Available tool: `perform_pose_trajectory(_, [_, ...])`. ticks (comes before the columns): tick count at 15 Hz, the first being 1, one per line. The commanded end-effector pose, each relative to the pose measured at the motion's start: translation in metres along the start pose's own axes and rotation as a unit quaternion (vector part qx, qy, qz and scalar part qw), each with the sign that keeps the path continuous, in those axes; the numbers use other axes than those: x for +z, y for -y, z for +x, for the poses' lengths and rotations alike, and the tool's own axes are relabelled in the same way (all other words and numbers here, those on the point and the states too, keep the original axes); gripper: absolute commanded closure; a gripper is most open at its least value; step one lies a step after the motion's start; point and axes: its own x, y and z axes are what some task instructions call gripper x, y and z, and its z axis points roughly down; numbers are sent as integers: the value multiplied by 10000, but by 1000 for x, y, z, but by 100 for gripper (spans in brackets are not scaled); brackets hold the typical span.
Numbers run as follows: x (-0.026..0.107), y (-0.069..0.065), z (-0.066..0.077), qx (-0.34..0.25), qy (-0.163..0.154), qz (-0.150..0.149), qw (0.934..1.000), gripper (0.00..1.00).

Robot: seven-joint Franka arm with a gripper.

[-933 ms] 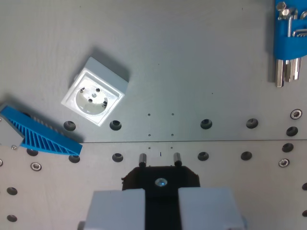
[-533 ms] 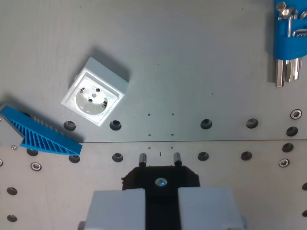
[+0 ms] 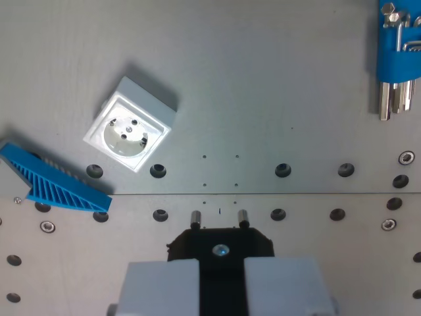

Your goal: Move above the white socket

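- We see our gripper (image 3: 219, 217) at the near edge, clamped on a black plug (image 3: 220, 245) whose two pins point away.
- White socket (image 3: 130, 133) lies far-left of the plug, well apart, turned askew on the grey table (image 3: 263, 85).
- Blue ribbed wedge (image 3: 56, 185) just near-left of the socket.
- Blue tool holder (image 3: 396, 46) far right.

tool (image 3: 219, 260) at bottom centre, pale fingers (image 3: 161, 286) clamped on black plug

Even, diffuse overhead light on the grey counter (image 3: 276, 79), moderately bright, no hard glare, soft shadow along the white socket's (image 3: 130, 133) far-right side, slight softness throughout, small highlight on the screw (image 3: 221, 250) in the black plug
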Motion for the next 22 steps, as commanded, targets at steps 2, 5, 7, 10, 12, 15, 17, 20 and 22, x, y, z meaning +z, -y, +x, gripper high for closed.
perform_pose_trajectory(2, [9, 2, -3, -466, -177, 26, 9988, 100])
perform_pose_trajectory(5, [17, 5, -5, -702, -281, 29, 9971, 100])
perform_pose_trajectory(7, [23, 7, -7, -875, -339, 29, 9956, 100])
perform_pose_trajectory(10, [34, 11, -10, -1156, -419, 30, 9924, 100])
perform_pose_trajectory(12, [42, 14, -13, -1375, -422, 24, 9896, 100])
perform_pose_trajectory(15, [55, 19, -16, -1708, -418, 18, 9844, 100])
perform_pose_trajectory(17, [65, 23, -19, -1918, -421, 18, 9805, 100])
perform_pose_trajectory(20, [79, 29, -22, -2252, -410, 15, 9734, 100])
perform_pose_trajectory(22, [88, 32, -24, -2452, -391, 10, 9687, 100])
